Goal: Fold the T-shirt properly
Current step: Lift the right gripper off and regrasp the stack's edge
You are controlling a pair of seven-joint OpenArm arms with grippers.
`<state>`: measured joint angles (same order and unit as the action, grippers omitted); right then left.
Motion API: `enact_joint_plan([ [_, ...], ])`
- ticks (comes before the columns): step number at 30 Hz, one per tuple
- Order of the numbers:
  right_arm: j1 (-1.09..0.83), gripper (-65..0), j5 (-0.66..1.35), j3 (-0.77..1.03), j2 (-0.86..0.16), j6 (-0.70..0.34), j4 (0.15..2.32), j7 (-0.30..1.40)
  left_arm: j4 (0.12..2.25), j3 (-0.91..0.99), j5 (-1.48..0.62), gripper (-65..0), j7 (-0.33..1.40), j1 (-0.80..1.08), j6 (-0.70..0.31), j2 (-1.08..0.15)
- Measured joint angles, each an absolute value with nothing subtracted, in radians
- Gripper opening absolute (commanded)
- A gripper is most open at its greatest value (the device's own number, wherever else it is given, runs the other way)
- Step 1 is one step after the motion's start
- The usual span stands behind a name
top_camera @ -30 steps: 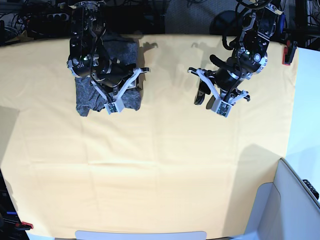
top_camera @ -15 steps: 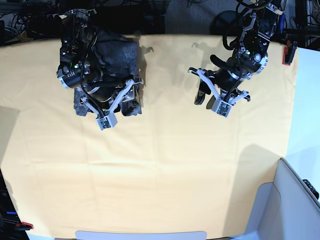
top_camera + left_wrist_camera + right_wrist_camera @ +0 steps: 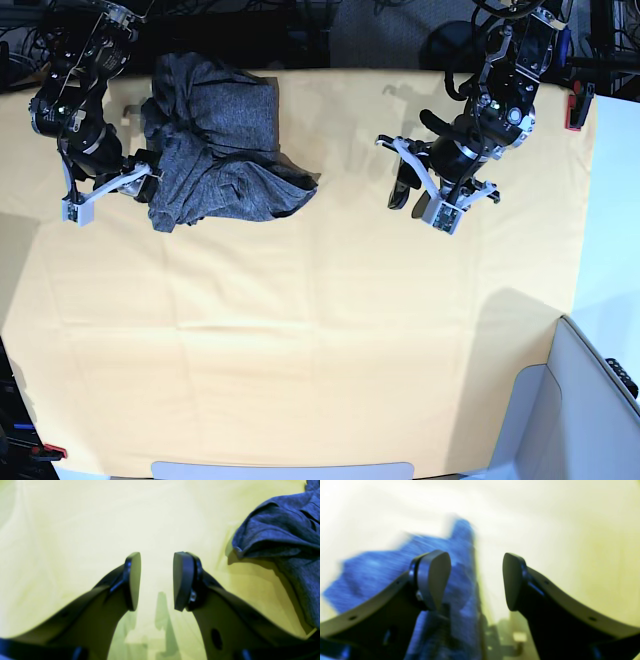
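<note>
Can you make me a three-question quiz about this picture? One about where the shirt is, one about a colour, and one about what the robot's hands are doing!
1. Where is the T-shirt?
A. at the far edge, beside the right hand
B. under the left hand
C. on the floor

2. What colour is the cloth on the table?
A. red
B. yellow
C. green

3. What is the left hand holding?
A. the shirt
B. a box
C. nothing

Answers: 1 A, the bunched grey shirt lies by that hand; 2 B, yellow fabric covers the table; 3 C, its fingers are apart over bare cloth.
</note>
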<state>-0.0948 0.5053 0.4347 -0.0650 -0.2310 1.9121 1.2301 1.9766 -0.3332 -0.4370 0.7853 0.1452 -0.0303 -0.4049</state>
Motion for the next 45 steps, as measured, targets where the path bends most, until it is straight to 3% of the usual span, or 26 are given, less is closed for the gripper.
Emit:
enact_joint_plan([
  [4,-0.079,-65.0,0.53,0.427,-0.022,-0.234,1.851,1.208,1.977,-0.334,-0.437,-43.9,0.785,0.144,-0.03,-0.405],
  [13,-0.084,-64.1,0.525,0.429,-0.003,-0.233,1.8,1.2,1.977,-0.334,-0.437,-43.9,0.785,0.147,-0.03,-0.405],
  [26,-0.168,-64.3,0.521,0.375,-0.006,-0.232,2.008,1.22,1.974,-0.334,-0.437,-43.9,0.786,0.147,-0.03,-0.405],
  [36,-0.187,-64.3,0.518,0.13,-0.052,-0.231,2.007,1.219,1.972,-0.335,-0.437,-43.9,0.786,0.147,-0.03,-0.405],
  [45,-0.191,-64.3,0.522,0.027,-0.059,-0.231,2.007,1.219,1.972,-0.334,-0.437,-43.9,0.785,0.147,-0.03,-0.405],
])
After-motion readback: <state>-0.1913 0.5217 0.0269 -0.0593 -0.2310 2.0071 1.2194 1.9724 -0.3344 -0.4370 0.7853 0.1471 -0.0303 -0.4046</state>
